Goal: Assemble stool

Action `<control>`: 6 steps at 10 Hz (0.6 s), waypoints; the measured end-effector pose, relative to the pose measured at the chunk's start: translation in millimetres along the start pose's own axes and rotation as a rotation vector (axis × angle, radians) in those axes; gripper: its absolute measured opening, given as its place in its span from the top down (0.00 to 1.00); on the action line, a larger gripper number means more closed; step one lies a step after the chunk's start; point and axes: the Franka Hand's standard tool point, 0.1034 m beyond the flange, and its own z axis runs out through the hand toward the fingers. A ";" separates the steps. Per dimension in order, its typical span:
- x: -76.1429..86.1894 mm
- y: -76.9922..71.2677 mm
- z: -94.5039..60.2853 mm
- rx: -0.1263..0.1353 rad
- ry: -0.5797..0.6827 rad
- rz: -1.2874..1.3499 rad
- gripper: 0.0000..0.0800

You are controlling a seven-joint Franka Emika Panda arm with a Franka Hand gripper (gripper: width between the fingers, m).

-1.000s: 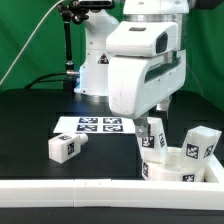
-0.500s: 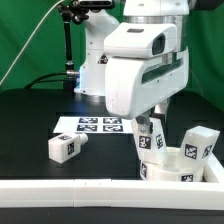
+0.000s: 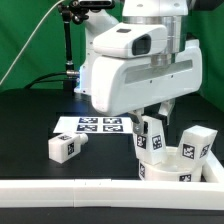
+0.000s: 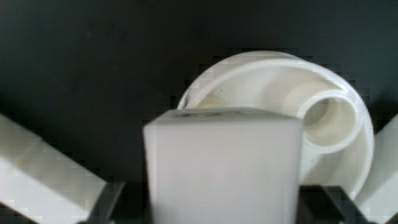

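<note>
My gripper [image 3: 152, 122] is shut on a white tagged block leg [image 3: 151, 137], which hangs slightly tilted at the left rim of the round ring seat [image 3: 172, 166]. In the wrist view the leg [image 4: 221, 160] fills the space between the dark fingers [image 4: 118, 204], with the seat [image 4: 285, 85] and its round hole beyond it. Whether the leg touches the seat is hidden. A second leg [image 3: 197, 143] stands at the seat's right side. A third leg [image 3: 65, 148] lies on the black table on the exterior view's left.
The marker board [image 3: 96, 125] lies flat behind the legs. A long white rail [image 3: 60, 190] runs along the table's front edge and turns up on the right past the seat; part of it shows in the wrist view [image 4: 39, 172]. The robot's base stands at the back.
The jaws have closed on the leg. The hand has since turned, and the leg is now a little higher and tilted.
</note>
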 end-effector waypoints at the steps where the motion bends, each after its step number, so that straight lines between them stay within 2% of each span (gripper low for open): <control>1: 0.1 -1.1 0.2 0.000 0.001 0.143 0.58; 5: 3.3 -11.5 0.6 0.002 -0.001 0.691 0.58; 6: 3.9 -11.6 0.7 0.003 0.002 0.754 0.58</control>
